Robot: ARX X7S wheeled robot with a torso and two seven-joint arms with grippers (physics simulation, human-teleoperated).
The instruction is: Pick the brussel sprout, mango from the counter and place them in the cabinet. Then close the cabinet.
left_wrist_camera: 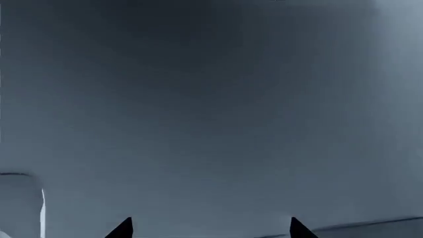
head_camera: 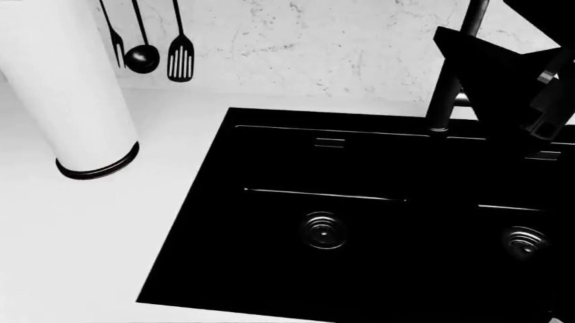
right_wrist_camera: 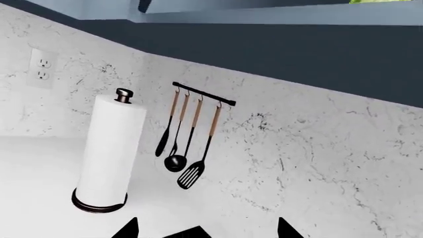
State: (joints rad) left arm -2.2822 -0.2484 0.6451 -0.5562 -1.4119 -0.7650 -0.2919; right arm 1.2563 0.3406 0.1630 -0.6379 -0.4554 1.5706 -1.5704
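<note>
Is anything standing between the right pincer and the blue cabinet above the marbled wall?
Nothing visible does. The right pincer faces bare wall below the cabinet. The paper towel roll and the hanging utensils sit lower, against the wall, off its upward path.

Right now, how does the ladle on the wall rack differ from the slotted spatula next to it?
The ladle ends in a round solid bowl; the spatula ends in a flat head cut with slots. The spatula hangs lower than the ladle. Both are black-headed, long-handled and hang from the same wall rack.
</note>
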